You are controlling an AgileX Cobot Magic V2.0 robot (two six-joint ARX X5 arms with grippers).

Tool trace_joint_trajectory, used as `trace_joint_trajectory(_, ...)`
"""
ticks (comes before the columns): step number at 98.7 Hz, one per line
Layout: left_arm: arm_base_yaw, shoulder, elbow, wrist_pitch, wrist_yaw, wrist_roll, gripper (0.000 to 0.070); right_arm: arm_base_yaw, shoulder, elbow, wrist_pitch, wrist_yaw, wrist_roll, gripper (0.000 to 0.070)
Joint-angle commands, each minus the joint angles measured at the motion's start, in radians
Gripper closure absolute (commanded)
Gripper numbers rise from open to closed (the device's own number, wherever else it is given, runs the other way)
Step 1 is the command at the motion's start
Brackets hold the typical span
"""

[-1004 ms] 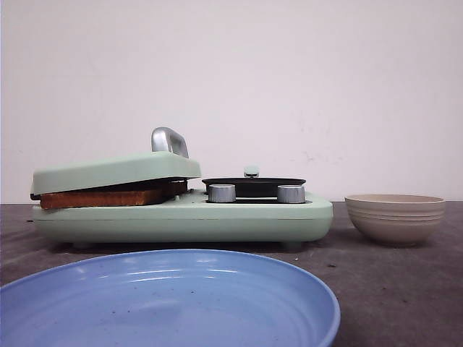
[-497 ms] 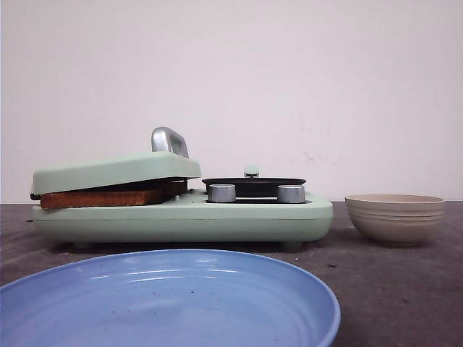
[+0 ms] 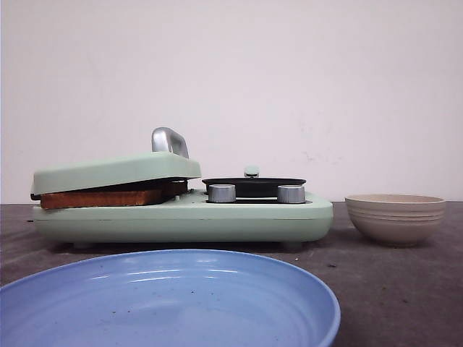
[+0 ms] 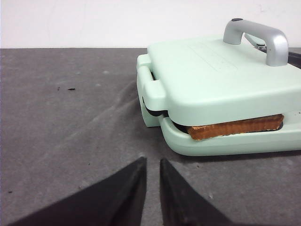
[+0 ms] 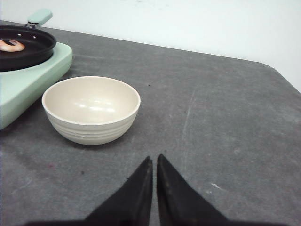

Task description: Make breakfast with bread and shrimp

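Left gripper (image 4: pixel 151 181) nearly closed, holding nothing, low over the table (image 4: pixel 70 117). Toasted bread (image 3: pixel 101 197) clamped under the green press lid (image 3: pixel 116 170); 1 shrimp (image 5: pixel 11 45) in the black pan (image 3: pixel 253 185). Beige bowl (image 5: pixel 91 109) beside; right gripper (image 5: pixel 154 181) closed, unladen.

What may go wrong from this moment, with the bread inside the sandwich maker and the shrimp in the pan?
1. The bread edge under the lid already looks dark brown; it may burn if left.
2. The shrimp lies in the black pan unattended and may overcook.
3. Both claws, left claw and right claw, look nearly shut; they must open before gripping the metal handle.
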Motion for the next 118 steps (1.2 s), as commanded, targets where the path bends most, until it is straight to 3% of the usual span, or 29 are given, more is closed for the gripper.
trace_joint_trajectory(1,0.001,0.000,-0.018,-0.004,0.002,-0.005,0.0700,0.006,-0.001,-0.005,0.015,-0.034,-0.007,0.0694)
trace_joint_trajectory(39,0.001,0.000,-0.018,-0.004,0.002,-0.005,0.0700,0.005,-0.001,-0.004,0.079,-0.031,-0.007,0.0695)
trace_joint_trajectory(118,0.001,0.000,-0.018,-0.004,0.002,-0.005,0.0700,0.005,-0.001,-0.004,0.078,-0.031,-0.007,0.0695)
